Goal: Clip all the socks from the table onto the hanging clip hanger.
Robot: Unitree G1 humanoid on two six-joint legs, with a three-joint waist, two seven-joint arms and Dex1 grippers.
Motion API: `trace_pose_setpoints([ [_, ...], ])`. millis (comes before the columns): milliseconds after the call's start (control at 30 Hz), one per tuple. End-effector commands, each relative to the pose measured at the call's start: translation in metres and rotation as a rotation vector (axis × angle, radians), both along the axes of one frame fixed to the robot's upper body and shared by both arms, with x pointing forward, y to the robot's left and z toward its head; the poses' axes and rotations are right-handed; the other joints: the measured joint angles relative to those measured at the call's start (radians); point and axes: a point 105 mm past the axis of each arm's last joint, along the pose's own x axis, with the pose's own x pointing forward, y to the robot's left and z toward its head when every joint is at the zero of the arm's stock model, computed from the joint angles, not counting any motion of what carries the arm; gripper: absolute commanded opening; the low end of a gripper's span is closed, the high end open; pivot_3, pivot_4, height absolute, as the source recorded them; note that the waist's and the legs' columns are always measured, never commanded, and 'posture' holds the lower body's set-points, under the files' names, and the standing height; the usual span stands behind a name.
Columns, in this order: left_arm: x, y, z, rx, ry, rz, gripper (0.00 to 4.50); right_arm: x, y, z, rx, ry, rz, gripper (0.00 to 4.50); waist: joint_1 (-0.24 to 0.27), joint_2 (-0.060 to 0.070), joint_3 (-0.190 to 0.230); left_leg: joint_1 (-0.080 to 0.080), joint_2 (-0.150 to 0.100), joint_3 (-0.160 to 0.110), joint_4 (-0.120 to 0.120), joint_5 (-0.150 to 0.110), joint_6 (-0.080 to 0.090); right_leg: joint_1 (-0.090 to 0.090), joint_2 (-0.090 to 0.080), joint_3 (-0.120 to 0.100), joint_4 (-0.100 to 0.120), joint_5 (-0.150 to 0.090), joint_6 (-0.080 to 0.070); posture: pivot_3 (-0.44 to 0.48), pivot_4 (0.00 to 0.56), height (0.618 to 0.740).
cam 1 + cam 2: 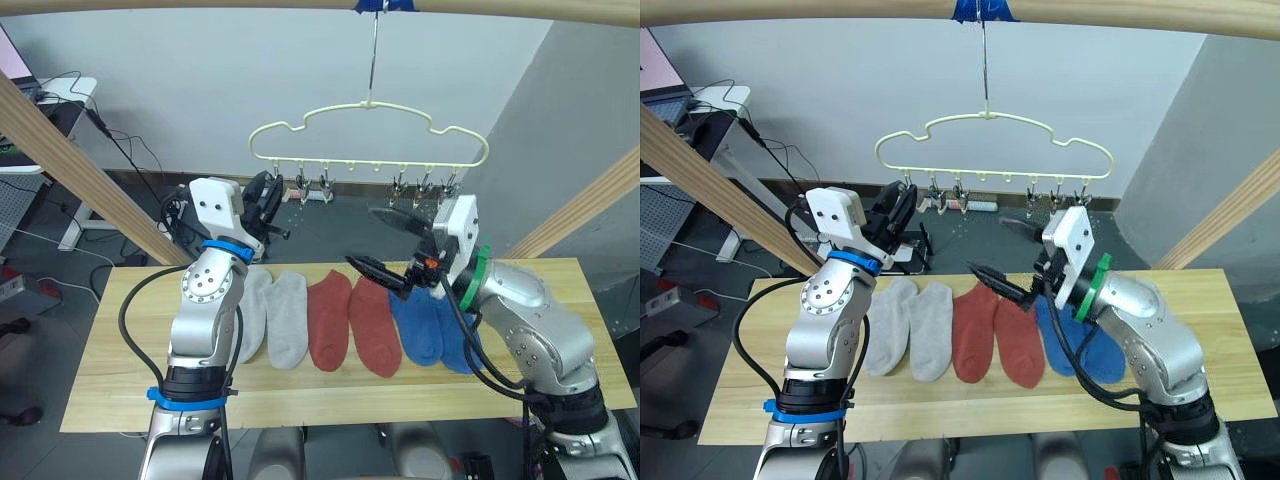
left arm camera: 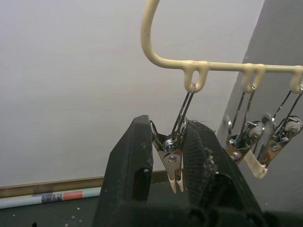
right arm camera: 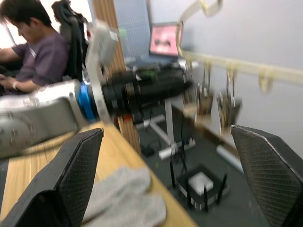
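socks (image 1: 350,320) all on table (image 1: 110,380); left gripper (image 2: 166,156) seemingly pinching hanger clip (image 2: 173,163).

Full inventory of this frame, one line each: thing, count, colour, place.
grey socks: 2, light grey, flat on table, robot's left end of row
red socks: 2, rust red, middle of row
blue socks: 2, blue, right end of row
table: 1, light wood
clip hanger: 1, pale yellow, hanging above from wooden pole, no socks clipped
person: 1, seated, background
left tool: black, closed around end clip
right tool: black, open, above socks
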Motion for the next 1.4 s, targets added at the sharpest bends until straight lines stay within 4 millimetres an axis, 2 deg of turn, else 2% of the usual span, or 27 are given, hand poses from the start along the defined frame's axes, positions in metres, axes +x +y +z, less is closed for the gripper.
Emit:
trace_pose_setpoints([
  [33,-0.006,0.001,0.020,0.018,-0.081,0.005,0.57,0.000,-0.030,-0.031,-0.113,0.047,-0.084,4.50,0.000,-0.001,0.001,0.000,0.000,0.000,0.000,0.000,0.000,0.000,0.000,0.000,0.000,0.000,0.000,-0.143,0.342,0.740],
  [67,-0.006,0.002,0.021,0.027,-0.084,0.007,0.53,0.001,-0.041,-0.043,-0.150,0.068,-0.110,4.50,-0.001,-0.001,0.003,0.000,0.000,0.000,0.000,0.000,0.000,0.000,0.000,0.000,0.000,0.000,0.000,-0.140,0.344,0.740],
  [133,-0.006,0.003,0.022,0.036,-0.087,0.009,0.53,0.001,-0.052,-0.053,-0.183,0.083,-0.133,4.50,-0.002,-0.002,0.008,0.001,0.000,0.001,0.000,0.000,0.000,0.000,0.000,0.001,0.001,0.000,0.000,-0.135,0.345,0.740],
  [200,-0.007,0.006,0.023,0.048,-0.088,0.016,0.53,0.010,-0.066,-0.054,-0.175,0.082,-0.200,4.50,-0.008,-0.001,0.013,0.001,0.000,0.001,0.001,0.000,0.000,0.000,0.000,0.001,0.001,0.000,0.000,-0.128,0.343,0.740],
  [267,-0.007,0.007,0.023,0.054,-0.086,0.017,0.53,0.014,-0.070,-0.049,-0.151,0.074,-0.223,4.50,-0.009,-0.001,0.014,0.002,0.001,0.002,0.001,0.000,0.000,0.000,0.001,0.002,0.002,0.000,0.000,-0.125,0.343,0.740],
  [467,-0.013,0.001,0.021,0.109,-0.104,0.004,0.53,0.004,-0.042,-0.011,-0.082,-0.034,-0.105,4.50,-0.004,-0.001,0.016,0.001,0.000,0.001,0.002,0.001,0.000,0.000,0.001,0.002,0.003,0.000,0.000,-0.123,0.340,0.740],
  [600,-0.017,0.000,0.021,0.227,-0.133,0.007,0.53,-0.010,-0.025,0.010,-0.062,-0.112,0.002,4.50,-0.002,-0.001,0.016,0.000,0.000,0.001,0.002,0.001,0.000,0.000,0.001,0.001,0.003,0.000,0.001,-0.123,0.340,0.740],
  [733,-0.016,0.004,0.023,0.244,-0.146,0.020,0.53,-0.016,0.001,0.042,0.027,-0.173,0.070,4.50,-0.004,0.000,0.016,0.000,0.000,0.001,0.003,0.001,0.000,0.000,0.001,0.002,0.002,0.001,0.001,-0.121,0.335,0.740],
  [833,-0.017,0.002,0.024,0.229,-0.149,0.011,0.53,-0.014,0.012,0.050,0.050,-0.170,0.077,4.50,-0.003,0.000,0.016,0.000,0.001,0.000,0.003,0.001,0.000,0.000,0.001,0.001,0.003,0.001,0.001,-0.119,0.332,0.740],
  [1067,-0.019,-0.001,0.024,0.212,-0.159,-0.010,0.52,-0.007,0.016,0.050,0.040,-0.152,0.059,4.50,0.001,0.000,0.016,-0.001,0.000,0.000,0.003,0.001,0.000,0.000,0.000,0.001,0.001,0.001,0.001,-0.119,0.332,0.740],
  [1267,-0.018,0.000,0.023,0.216,-0.147,-0.005,0.52,-0.003,0.010,0.044,0.014,-0.147,0.033,4.50,-0.001,0.000,0.016,-0.001,0.000,0.000,0.003,0.001,0.000,-0.001,0.000,0.000,0.002,0.001,0.001,-0.118,0.331,0.740],
  [1400,-0.018,0.000,0.023,0.190,-0.112,-0.028,0.52,0.005,-0.011,0.015,-0.086,-0.055,-0.042,4.50,0.002,0.000,0.016,-0.001,0.000,0.000,0.003,0.001,0.000,-0.001,0.000,0.000,0.002,0.001,0.001,-0.112,0.330,0.740],
])
